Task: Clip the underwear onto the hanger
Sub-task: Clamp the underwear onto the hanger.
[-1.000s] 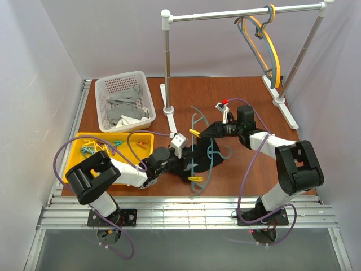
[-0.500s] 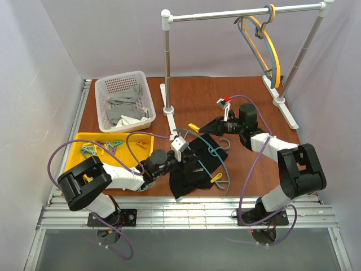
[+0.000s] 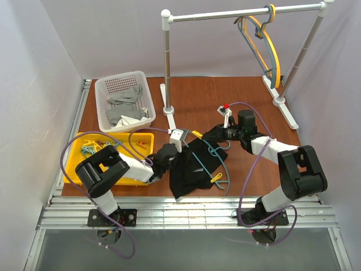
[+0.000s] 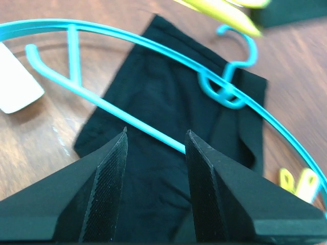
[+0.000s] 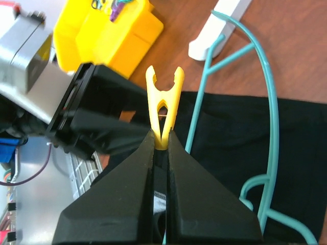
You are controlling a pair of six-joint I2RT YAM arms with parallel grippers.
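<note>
The black underwear [image 3: 189, 169] lies flat on the table with the teal hanger [image 3: 224, 169] lying across it. A yellow clip [image 3: 216, 178] sits on the hanger's near arm. My left gripper [image 3: 175, 157] is at the underwear's left edge; in the left wrist view it [image 4: 156, 140] stands open over the underwear [image 4: 168, 102], short of the hanger's bar [image 4: 153, 46], with nothing between its fingers. My right gripper [image 3: 206, 135] hovers at the underwear's far edge, shut on a second yellow clip [image 5: 164, 107], next to the hanger [image 5: 271, 102].
A white basket [image 3: 104, 87] of grey cloths stands at the back left. In front of it is a yellow tray [image 3: 76, 155] with several clips. A rail stand [image 3: 167, 62] carries a yellow hanger [image 3: 262, 53] and a grey-blue one at the back right.
The hanger and underwear, held on edge a second ago, now lie flat. My left gripper has let go, opened and drawn back left. The right gripper shifted slightly, clip still held.
</note>
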